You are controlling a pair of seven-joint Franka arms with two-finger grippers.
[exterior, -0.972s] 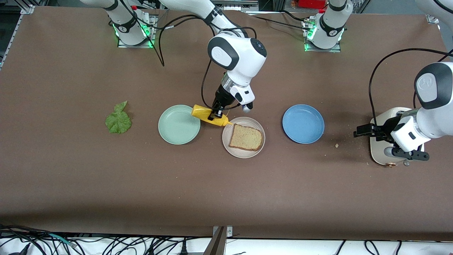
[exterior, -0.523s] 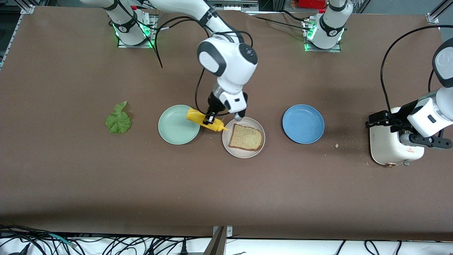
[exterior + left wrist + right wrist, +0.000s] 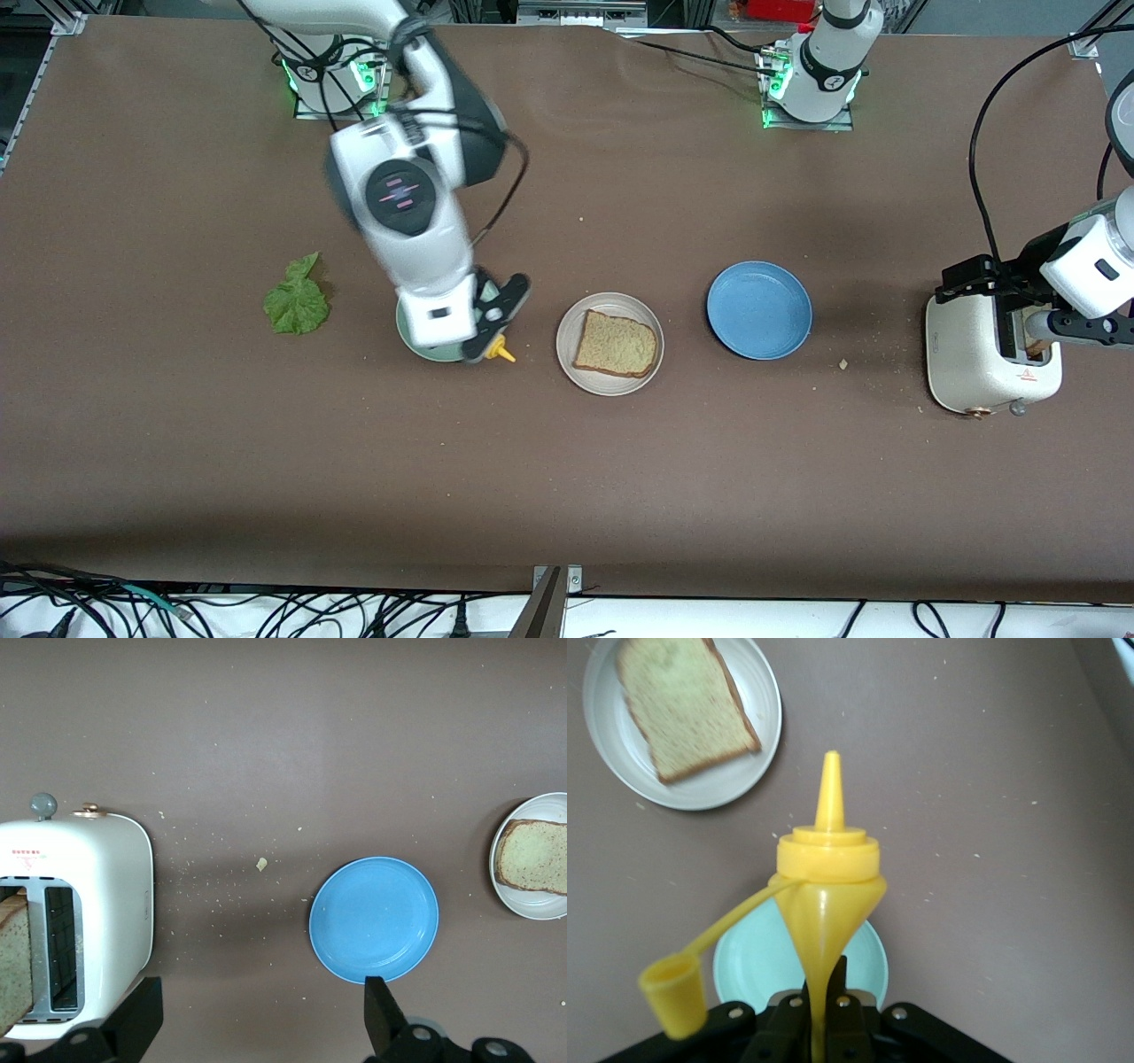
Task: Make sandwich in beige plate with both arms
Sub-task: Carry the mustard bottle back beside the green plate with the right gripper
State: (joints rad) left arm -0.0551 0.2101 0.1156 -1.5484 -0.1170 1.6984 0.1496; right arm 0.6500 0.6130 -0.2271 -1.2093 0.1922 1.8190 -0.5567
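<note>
Your beige plate, mid-table, carries one bread slice. Beside it, your right gripper clenches a yellow squeeze bottle over the mint-green plate, which the arm mostly hides. Toward the left arm's end, your left gripper hangs released over the toaster; a second slice in its slot is cut off. A lettuce leaf lies toward the right arm's end.

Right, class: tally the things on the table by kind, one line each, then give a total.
Plates: 3 (beige plate, mint-green plate, blue plate)
Bread slices: 2 (one on the beige plate, one in the toaster)
Lettuce leaf: 1
Mustard bottle: 1
Toaster: 1
Total: 8
</note>
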